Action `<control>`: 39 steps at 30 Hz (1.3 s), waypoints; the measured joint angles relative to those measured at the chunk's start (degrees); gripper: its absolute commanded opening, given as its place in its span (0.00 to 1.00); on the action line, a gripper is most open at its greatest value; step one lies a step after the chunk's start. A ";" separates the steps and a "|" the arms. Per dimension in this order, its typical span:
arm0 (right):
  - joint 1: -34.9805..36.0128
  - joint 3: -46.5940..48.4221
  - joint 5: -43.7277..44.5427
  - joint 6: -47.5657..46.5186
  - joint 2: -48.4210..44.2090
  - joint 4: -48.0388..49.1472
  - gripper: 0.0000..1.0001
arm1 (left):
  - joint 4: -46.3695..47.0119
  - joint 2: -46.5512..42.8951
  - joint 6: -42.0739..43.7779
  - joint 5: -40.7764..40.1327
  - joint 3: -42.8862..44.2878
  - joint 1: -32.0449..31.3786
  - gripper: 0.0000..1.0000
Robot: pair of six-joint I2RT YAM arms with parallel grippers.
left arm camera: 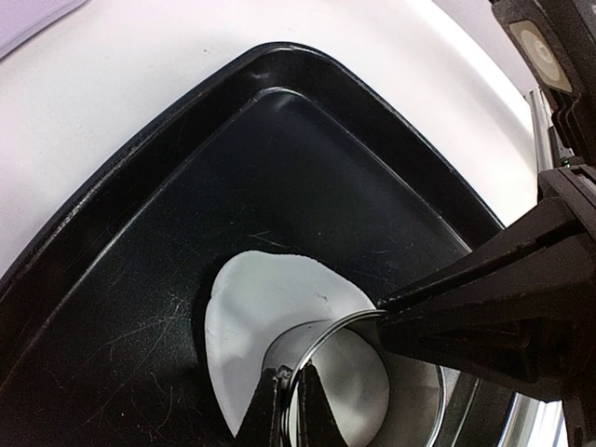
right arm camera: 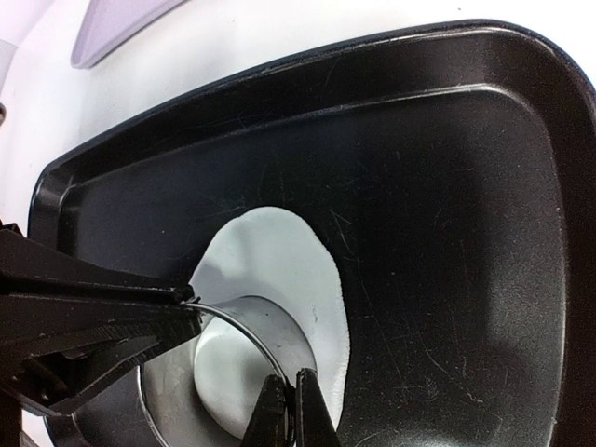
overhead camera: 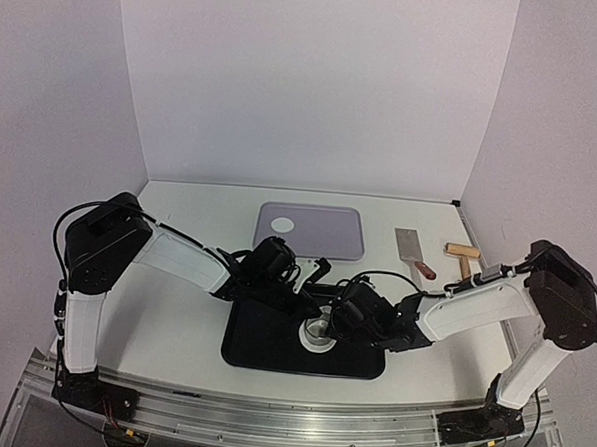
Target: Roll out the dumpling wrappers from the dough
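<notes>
White dough (right arm camera: 279,251), a flattened oval, lies in the black tray (right arm camera: 447,186); the ring cutter (right arm camera: 275,326) stands upright on it, left gripper (left arm camera: 291,396) and right gripper (right arm camera: 287,400) each pinched closed on its wall. One round wrapper (overhead camera: 283,224) lies flat on the lilac tray (overhead camera: 328,240).

Left arm (overhead camera: 182,257) and right arm (overhead camera: 470,303) meet over the metal ring (overhead camera: 317,332), jaws clamped on its rim, blocking the black tray's (overhead camera: 247,353) middle. Near-left tray floor is bare. Purple tray (overhead camera: 328,240) sits back middle, scraper (overhead camera: 409,247) and wooden roller (overhead camera: 464,252) back right; far-left bench (overhead camera: 194,206) is open.
</notes>
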 measured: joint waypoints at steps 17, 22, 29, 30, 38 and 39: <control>-0.15 6.28 -1.71 -5.17 2.41 -7.37 0.00 | -13.20 -1.00 -2.27 1.75 3.80 0.53 0.03; 0.34 7.71 -1.83 -5.31 2.63 -9.23 0.00 | -16.02 -1.63 -2.60 0.26 4.94 0.65 0.00; 0.66 7.49 -2.17 -3.98 2.70 -9.11 0.00 | -15.64 -1.88 -2.94 0.25 4.12 0.65 0.00; 1.03 7.21 -1.64 -3.13 2.68 -8.74 0.00 | -15.41 -1.88 -2.96 0.23 4.04 0.66 0.00; 4.45 7.26 4.94 2.20 3.90 -8.24 0.00 | -15.48 -1.59 -2.31 0.40 4.57 1.30 0.00; 4.21 7.12 5.17 2.06 3.74 -8.12 0.00 | -15.58 -1.61 -2.15 0.47 4.56 1.30 0.00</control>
